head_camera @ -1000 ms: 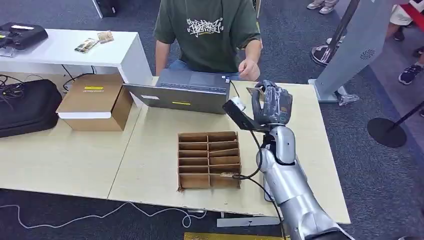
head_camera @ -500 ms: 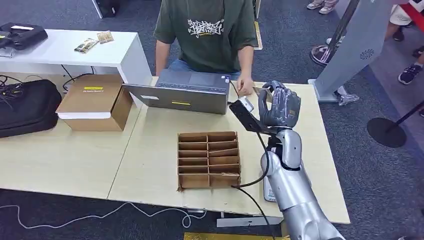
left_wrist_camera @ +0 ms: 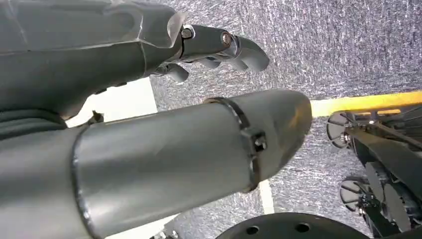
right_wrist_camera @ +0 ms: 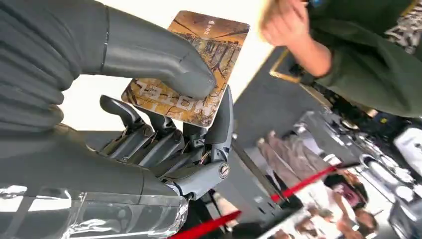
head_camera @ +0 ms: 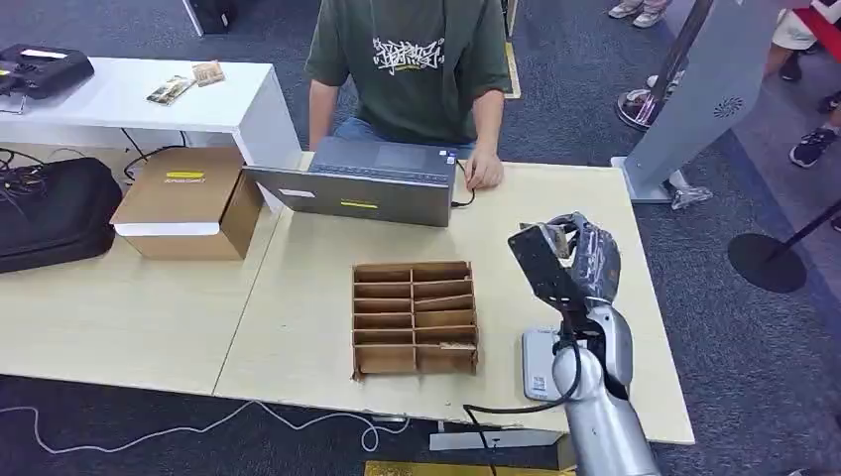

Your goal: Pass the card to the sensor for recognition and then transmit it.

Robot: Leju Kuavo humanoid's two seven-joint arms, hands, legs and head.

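Our right thumb (right_wrist_camera: pixel 164 64) presses on the face of the card (right_wrist_camera: pixel 191 67) while the darker fingers (right_wrist_camera: pixel 219 124) back it from beneath, so our right hand (head_camera: pixel 585 260) is clamped on the card. The card is brown and printed, with the word HOTEL along one edge. In the head view the hand is raised above the right part of the table (head_camera: pixel 298 297), and a corner of the card shows at the fingertips. Just below the hand, near the table's front edge, lies the sensor (head_camera: pixel 540 362), a pale flat pad partly covered by our right arm (head_camera: pixel 600 397). The card is held in the air above it, not touching it.

Our left hand (left_wrist_camera: pixel 219 47) hangs over the grey carpet (left_wrist_camera: pixel 348 45) with its fingers open and nothing between them.

Left of the sensor stands a cardboard tray (head_camera: pixel 415 317) split into narrow slots. Behind it a laptop (head_camera: pixel 362 183) is open toward a person (head_camera: pixel 412 59) in a green shirt, whose hand (head_camera: pixel 483 174) rests on the table beside the laptop. Farther left sit a cardboard box (head_camera: pixel 188 203) and a black bag (head_camera: pixel 55 208).
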